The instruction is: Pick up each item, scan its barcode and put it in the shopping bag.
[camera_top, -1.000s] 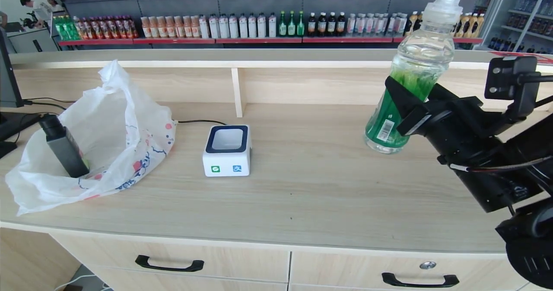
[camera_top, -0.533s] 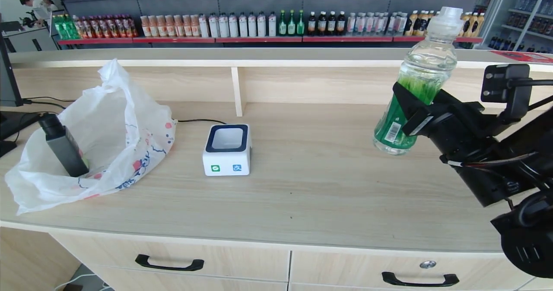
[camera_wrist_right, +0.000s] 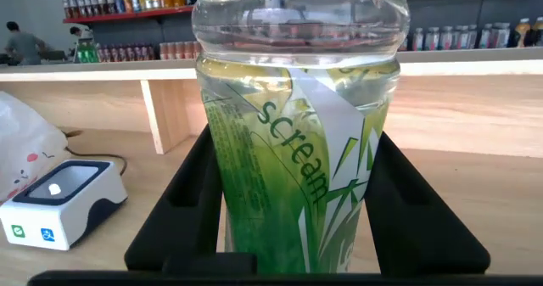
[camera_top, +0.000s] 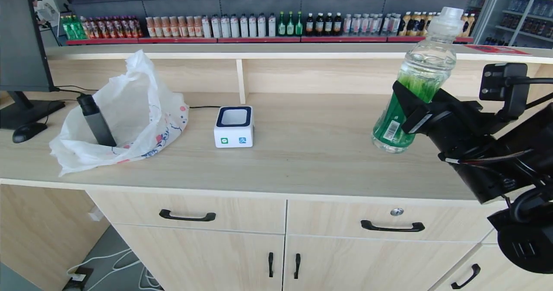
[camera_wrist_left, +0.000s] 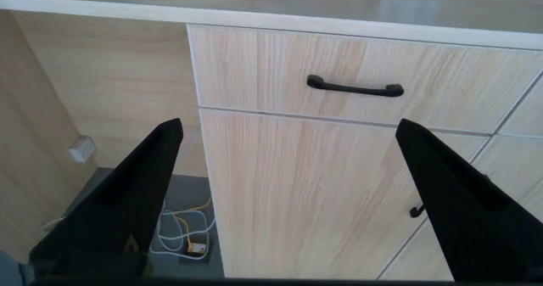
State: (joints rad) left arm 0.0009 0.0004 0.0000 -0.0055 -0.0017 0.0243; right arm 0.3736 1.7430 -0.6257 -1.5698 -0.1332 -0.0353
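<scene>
**Head view.** Your right gripper (camera_top: 414, 109) is at the right of the frame, clamped on the green drink bottle (camera_top: 421, 73) at mid-label and holding it clear of the counter (camera_top: 311, 166). The bottle's long axis is near upright, with the cap leaning a little toward the upper right. Its barcode (camera_top: 392, 130) sits low on the label and faces the lower left. The scanner (camera_top: 233, 127) stands well apart to the left of the bottle with its window facing up. I judge that the next move is a carry to the left, with a tilt to bring the barcode down over that window. The shopping bag (camera_top: 138, 105) lies further left with a dark bottle (camera_top: 96, 120) already in it. How wide its mouth gapes is hard to make out.

**Left wrist view.** Your left gripper (camera_wrist_left: 288, 129) has its fingers spread wide with nothing between them. It hangs low before the drawer handle (camera_wrist_left: 355, 86), so the right arm is the nearer one.

**Right wrist view.** The jaws press both flanks of the bottle (camera_wrist_right: 297, 74). The frame cuts off its cap and base. The scanner (camera_wrist_right: 59, 199) sits at the lower left, with a corner of the bag (camera_wrist_right: 25, 150) above it.
</scene>
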